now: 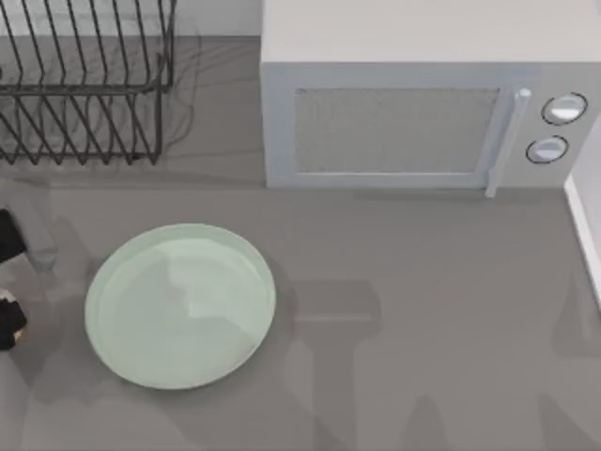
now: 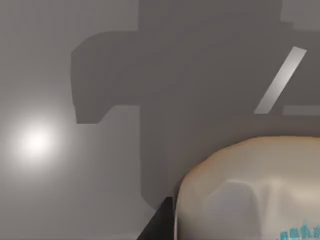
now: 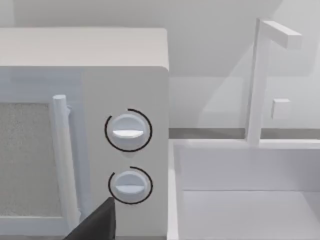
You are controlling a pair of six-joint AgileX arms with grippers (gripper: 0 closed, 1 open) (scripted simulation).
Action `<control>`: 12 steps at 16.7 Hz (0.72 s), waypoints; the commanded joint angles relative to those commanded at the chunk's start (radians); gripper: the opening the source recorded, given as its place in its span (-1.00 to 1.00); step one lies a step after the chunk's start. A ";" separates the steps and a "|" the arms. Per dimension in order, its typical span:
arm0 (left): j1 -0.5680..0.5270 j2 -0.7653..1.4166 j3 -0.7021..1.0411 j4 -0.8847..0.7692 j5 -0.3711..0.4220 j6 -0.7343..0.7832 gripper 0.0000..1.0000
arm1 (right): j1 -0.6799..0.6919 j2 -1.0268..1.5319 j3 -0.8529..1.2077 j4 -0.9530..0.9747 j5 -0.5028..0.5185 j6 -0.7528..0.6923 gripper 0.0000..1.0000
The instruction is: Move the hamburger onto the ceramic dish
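Carrying out the transfer falls to the left arm, whose gripper (image 1: 7, 319) sits at the table's far left edge, just beside the dish (image 1: 180, 305) but not over it. In the top view a small tan-and-pale patch shows at that gripper; in the left wrist view the hamburger (image 2: 250, 192) fills the near corner, its pale top close under the camera with a dark finger (image 2: 159, 222) at its side. The burger is judged to be held, yet the pictures do not show both fingers against it, so whether the claw is clamped or merely alongside cannot be told. The dish lies bare on the grey table (image 1: 423, 376), with the rack (image 1: 84, 85) behind it and the microwave (image 1: 413, 113) to the right. The right arm is parked; its wrist view faces the microwave knobs (image 3: 128, 131) and a white sink (image 3: 245, 200), and its finger state cannot be told. Risks from here: a weak grip could drop the burger short of the raised rim; a low carry could strike that rim and shove the dish; a high release could let the round bun roll off the glossy surface.
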 joint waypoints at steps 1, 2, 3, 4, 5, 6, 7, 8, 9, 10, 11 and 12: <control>-0.002 -0.062 0.022 -0.074 0.017 -0.017 -1.00 | 0.000 0.000 0.000 0.000 0.000 0.000 1.00; -0.001 -0.063 0.025 -0.077 0.017 -0.017 -1.00 | 0.000 0.000 0.000 0.000 0.000 0.000 1.00; 0.000 -0.069 0.037 -0.088 0.017 -0.017 -1.00 | 0.000 0.000 0.000 0.000 0.000 0.000 1.00; 0.002 -0.078 0.056 -0.110 0.017 -0.017 -1.00 | 0.000 0.000 0.000 0.000 0.000 0.000 1.00; 0.003 -0.090 0.081 -0.142 0.017 -0.017 -1.00 | 0.000 0.000 0.000 0.000 0.000 0.000 1.00; 0.003 -0.106 0.109 -0.185 0.016 -0.017 -1.00 | 0.000 0.000 0.000 0.000 0.000 0.000 1.00; 0.002 -0.123 0.138 -0.236 0.016 -0.018 -1.00 | 0.000 0.000 0.000 0.000 0.000 0.000 1.00; 0.001 -0.140 0.168 -0.290 0.016 -0.018 -1.00 | 0.000 0.000 0.000 0.000 0.000 0.000 1.00; 0.000 -0.157 0.196 -0.343 0.016 -0.017 -1.00 | 0.000 0.000 0.000 0.000 0.000 0.000 1.00; -0.002 -0.172 0.221 -0.389 0.016 -0.017 -1.00 | 0.000 0.000 0.000 0.000 0.000 0.000 1.00; -0.003 -0.187 0.242 -0.425 0.016 -0.019 -1.00 | 0.000 0.000 0.000 0.000 0.000 0.000 1.00; -0.004 -0.199 0.258 -0.451 0.016 -0.020 -1.00 | 0.000 0.000 0.000 0.000 0.000 0.000 1.00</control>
